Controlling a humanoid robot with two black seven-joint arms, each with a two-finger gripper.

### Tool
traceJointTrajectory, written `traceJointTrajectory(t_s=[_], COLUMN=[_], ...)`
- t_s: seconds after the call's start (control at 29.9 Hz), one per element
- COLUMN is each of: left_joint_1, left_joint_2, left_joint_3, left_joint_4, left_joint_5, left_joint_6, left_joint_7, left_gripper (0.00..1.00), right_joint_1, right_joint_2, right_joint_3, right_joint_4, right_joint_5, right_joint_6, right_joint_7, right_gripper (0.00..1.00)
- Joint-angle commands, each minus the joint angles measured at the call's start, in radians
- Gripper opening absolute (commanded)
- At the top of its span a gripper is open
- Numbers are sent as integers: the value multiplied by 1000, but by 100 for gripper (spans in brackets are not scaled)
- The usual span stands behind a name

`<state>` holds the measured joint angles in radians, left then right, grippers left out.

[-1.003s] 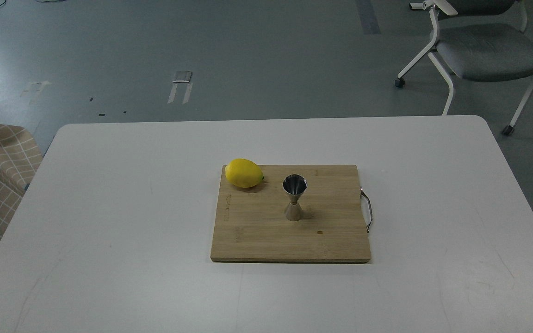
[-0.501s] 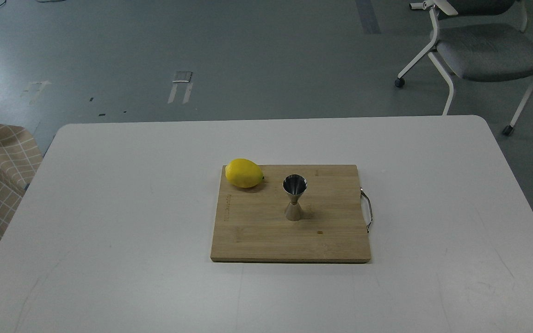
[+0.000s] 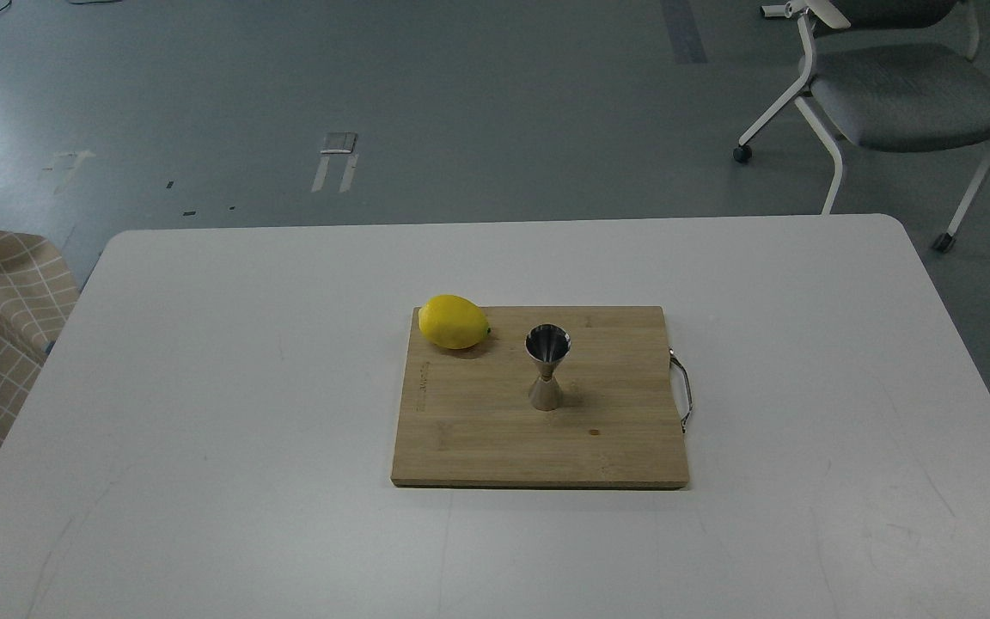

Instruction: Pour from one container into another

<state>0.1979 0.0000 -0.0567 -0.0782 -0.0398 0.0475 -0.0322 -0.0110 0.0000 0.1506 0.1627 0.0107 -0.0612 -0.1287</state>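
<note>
The jigger (image 3: 546, 367) stands upright near the middle of the board (image 3: 495, 447), with a lemon (image 3: 454, 321) at the far-left corner. Neither claw is in shot, so I can't tell whether they're apart or together.

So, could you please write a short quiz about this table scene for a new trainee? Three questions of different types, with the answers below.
1. True or false: the steel jigger stands upright on the wooden cutting board.
2. Multiple choice: where is the lemon on the board?
A. far left corner
B. near right corner
C. beside the metal handle
3. Fill in: in the head view, the number of robot grippers visible is ____.

Key:
1. True.
2. A. The handle is on the board's right edge, away from the lemon.
3. Zero; no arm or gripper shows, and no glass tumbler either.
</note>
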Motion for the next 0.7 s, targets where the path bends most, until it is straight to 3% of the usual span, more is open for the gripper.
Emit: traceJointTrajectory(t_s=[0.0,0.67], left_joint_1=[0,0], left_joint_2=[0,0], left_joint_3=[0,0], left_joint_4=[0,0], left_joint_5=[0,0], left_joint_6=[0,0], left_joint_7=[0,0], left_gripper=[99,99], right_joint_1=[-6,-21], right_joint_2=[0,0], right_joint_3=[3,23], right_joint_4=[0,6], right_joint_5=[0,-9], right_joint_6=[-2,1], right_joint_7=[0,-8], right_gripper=[100,100])
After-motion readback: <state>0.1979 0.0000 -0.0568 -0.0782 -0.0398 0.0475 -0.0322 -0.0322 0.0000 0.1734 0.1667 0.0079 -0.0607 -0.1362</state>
